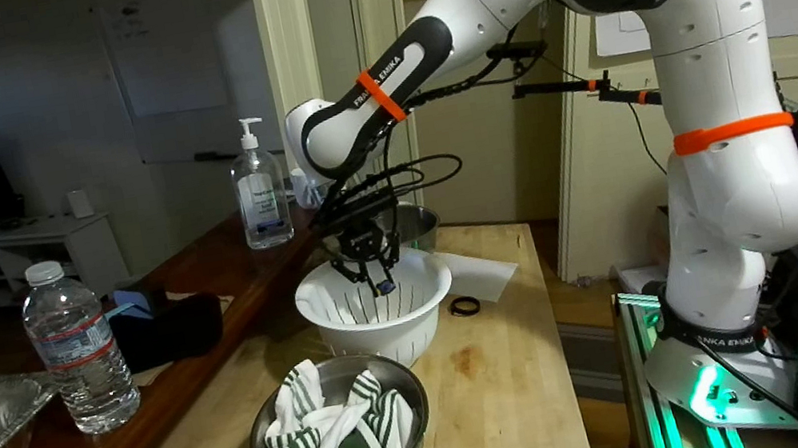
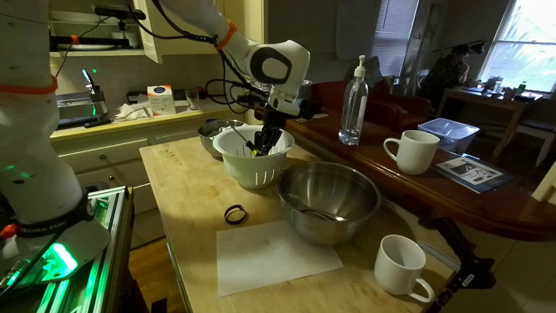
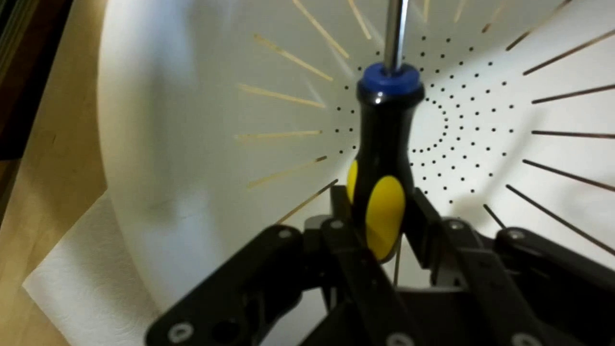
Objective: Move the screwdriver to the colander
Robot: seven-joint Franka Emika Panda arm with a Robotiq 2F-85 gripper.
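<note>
The white colander stands on the wooden table, and it also shows in an exterior view. Its slotted inner wall and dotted floor fill most of the wrist view. My gripper is shut on the black-and-yellow handle of the screwdriver. The screwdriver's blue collar and steel shaft point away from the jaws. In both exterior views the gripper is inside the colander's opening, with the screwdriver tilted and its shaft toward the rim. Whether the screwdriver touches the colander cannot be told.
A steel bowl with green-and-white cloth stands beside the colander. A larger steel bowl with utensils stands on its other side. A paper towel, black ring and white mug lie or stand on the table.
</note>
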